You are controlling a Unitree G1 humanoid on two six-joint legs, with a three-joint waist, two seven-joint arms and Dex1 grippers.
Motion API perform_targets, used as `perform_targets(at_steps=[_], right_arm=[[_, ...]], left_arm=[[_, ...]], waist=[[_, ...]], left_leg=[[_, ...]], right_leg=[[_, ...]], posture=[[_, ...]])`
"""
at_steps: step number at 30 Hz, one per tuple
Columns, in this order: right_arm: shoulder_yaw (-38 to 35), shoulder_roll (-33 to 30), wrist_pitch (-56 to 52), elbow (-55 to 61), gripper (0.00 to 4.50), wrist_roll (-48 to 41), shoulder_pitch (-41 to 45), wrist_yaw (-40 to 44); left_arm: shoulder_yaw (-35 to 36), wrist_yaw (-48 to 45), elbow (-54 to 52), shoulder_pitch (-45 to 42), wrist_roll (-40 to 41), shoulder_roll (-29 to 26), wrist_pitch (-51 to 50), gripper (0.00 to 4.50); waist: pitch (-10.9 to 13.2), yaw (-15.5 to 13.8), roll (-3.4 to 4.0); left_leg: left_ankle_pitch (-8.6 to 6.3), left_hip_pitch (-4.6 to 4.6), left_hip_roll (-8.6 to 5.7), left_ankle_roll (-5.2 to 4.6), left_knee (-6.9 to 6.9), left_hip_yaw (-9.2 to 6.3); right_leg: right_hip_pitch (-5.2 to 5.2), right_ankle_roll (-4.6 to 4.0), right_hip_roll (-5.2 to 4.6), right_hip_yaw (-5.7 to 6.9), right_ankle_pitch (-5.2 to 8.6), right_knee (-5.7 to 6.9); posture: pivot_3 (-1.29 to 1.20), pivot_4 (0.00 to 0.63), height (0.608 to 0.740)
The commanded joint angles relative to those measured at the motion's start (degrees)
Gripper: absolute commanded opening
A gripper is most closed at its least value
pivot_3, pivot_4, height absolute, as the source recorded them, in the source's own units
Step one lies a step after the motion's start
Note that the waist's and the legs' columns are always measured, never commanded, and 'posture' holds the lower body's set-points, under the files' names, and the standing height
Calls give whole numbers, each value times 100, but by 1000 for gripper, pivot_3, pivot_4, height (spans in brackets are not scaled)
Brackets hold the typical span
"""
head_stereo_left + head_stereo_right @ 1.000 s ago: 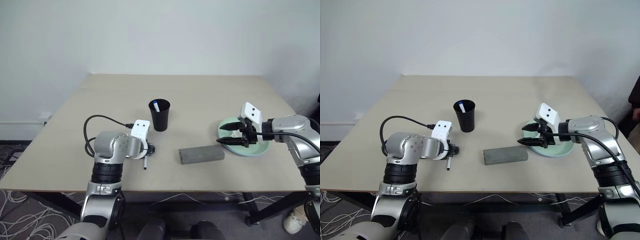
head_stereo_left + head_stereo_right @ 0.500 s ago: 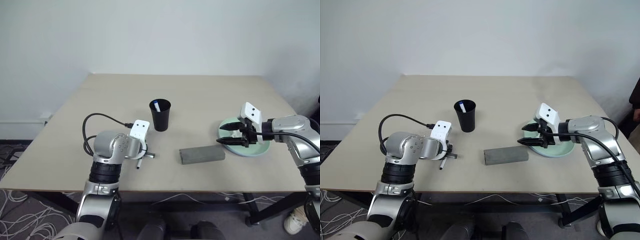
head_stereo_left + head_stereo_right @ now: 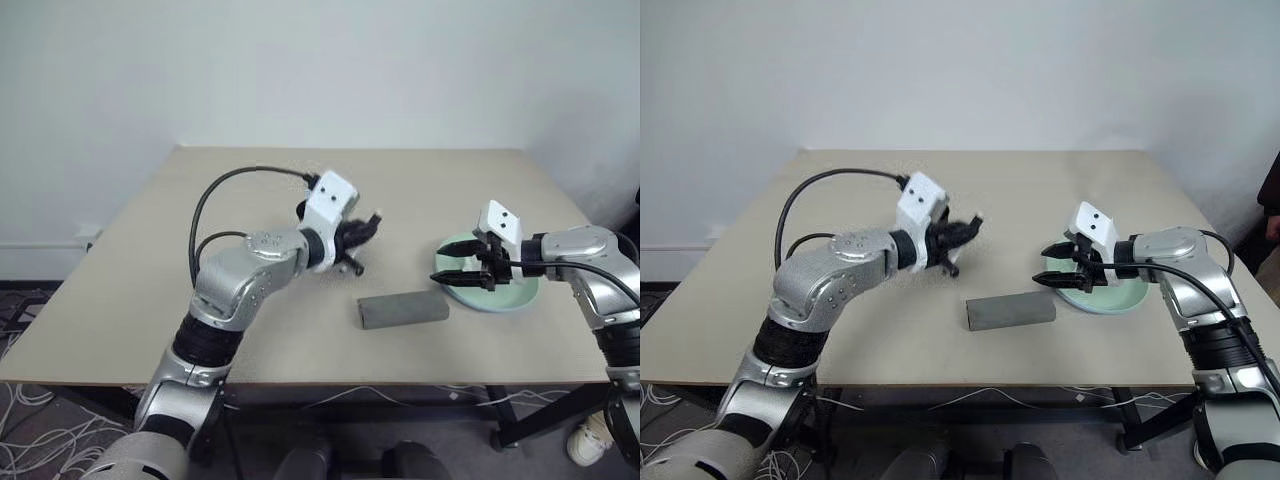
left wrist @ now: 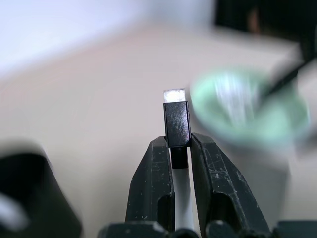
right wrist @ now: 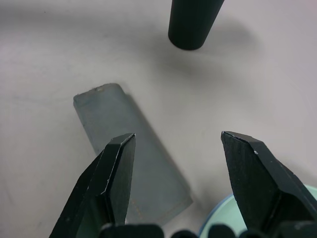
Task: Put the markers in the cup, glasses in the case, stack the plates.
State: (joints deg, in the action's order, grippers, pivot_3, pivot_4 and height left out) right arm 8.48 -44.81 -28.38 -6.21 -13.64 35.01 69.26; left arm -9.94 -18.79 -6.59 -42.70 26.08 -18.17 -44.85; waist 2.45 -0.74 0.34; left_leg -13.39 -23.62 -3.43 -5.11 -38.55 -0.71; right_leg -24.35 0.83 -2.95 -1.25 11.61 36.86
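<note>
A: Item one, left gripper (image 4: 179,163): I am seeing its fingers pinching a marker (image 4: 177,124); the black cap is sticking out past the fingertips, the white barrel is lying between them; the gripper is hanging raised above the table (image 3: 150,260), around the middle.

B: And the cup?

A: Item two, cup (image 5: 192,22): I am finding it in the right wrist view, black, tapered, standing upright on the table beyond the case; in the head views the left gripper is covering its spot.

B: I am logging that; the right side?

A: Item three, right gripper (image 3: 462,272): its fingers are standing spread, gripping nothing; it is hovering at the left edge of the plates (image 3: 510,297), to the right of the table. Item four, plates: a pale green one is sitting on top with a blue rim showing beneath it; something white is lying on it, too blurred for me to name.

B: Case?

A: Item five, case (image 3: 403,309): grey, lying flat and shut near the front edge, between the two grippers; glasses are not figuring in my entry.
</note>
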Motion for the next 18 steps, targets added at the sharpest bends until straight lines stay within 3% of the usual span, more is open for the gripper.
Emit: perform_targets(at_steps=[1,8,18], right_arm=[[-100,6,70,12,2992,-11,148,-17],[-113,93,45,56,2992,-12,168,-81],[-150,109,73,65,2992,-23,130,-119]], left_arm=[[520,241,886,-473,-542,209,1245,99],[992,849,3329,-1256,-1397,751,3886,99],[1266,477,5684,-1746,-1606,1123,5313,99]], waist=[[0,-4,0],[0,-31,-3],[0,-29,-4]], left_leg=[[0,0,0,0,-1,-1],[8,-4,-3,-17,-10,0],[5,-23,-3,-25,-9,0]], right_leg=[[0,0,0,2,-1,0],[5,13,-2,9,-10,-5],[-4,16,-5,16,-11,-14]], posture=[[0,0,731],[0,0,731],[0,0,731]])
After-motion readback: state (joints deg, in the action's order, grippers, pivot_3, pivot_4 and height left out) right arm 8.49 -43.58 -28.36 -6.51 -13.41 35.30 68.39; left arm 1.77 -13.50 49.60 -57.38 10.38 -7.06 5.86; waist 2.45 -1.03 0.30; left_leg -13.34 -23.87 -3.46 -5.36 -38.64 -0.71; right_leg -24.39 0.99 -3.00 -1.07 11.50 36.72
